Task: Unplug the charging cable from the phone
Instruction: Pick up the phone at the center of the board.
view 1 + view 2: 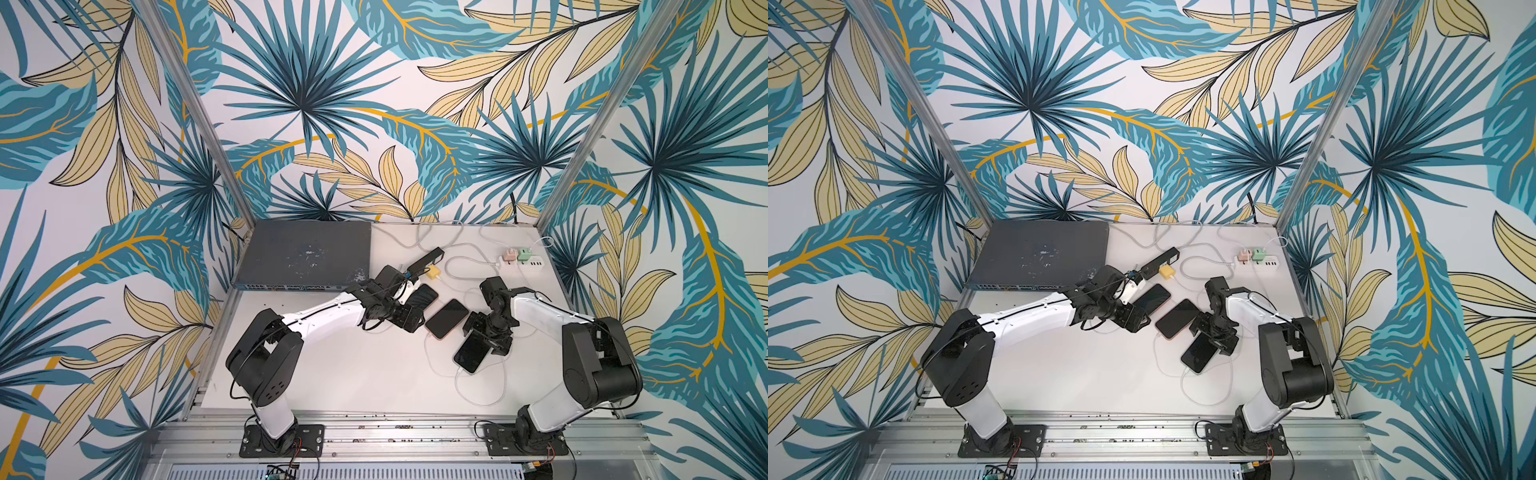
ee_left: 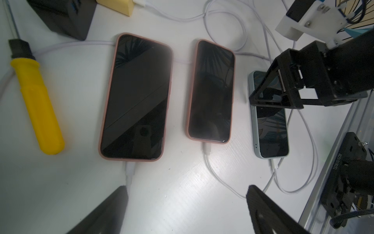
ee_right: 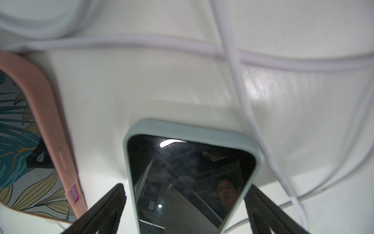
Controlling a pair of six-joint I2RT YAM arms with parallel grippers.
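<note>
Three phones lie side by side on the white table [image 1: 332, 374], each with a white charging cable plugged into its near end: a large pink-cased one [image 2: 135, 97], a smaller pink-cased one [image 2: 211, 91] and a mint-cased one [image 2: 271, 129]. My left gripper [image 2: 187, 188] hangs open over bare table, one finger next to the large phone's cable plug [image 2: 129, 170]. My right gripper [image 3: 186, 186] is open and straddles the far end of the mint phone [image 3: 188, 172], one finger on each long side. In both top views the mint phone [image 1: 471, 355] [image 1: 1200, 353] pokes out from under that gripper.
A yellow-handled screwdriver [image 2: 36, 97] lies beside the large phone. A black box [image 2: 66, 16] and a yellow charger [image 1: 433, 272] sit behind the phones. A white power strip [image 1: 525, 262] is at the back right, a grey network switch [image 1: 303, 253] at the back left. Loose white cables [image 3: 141, 43] loop around.
</note>
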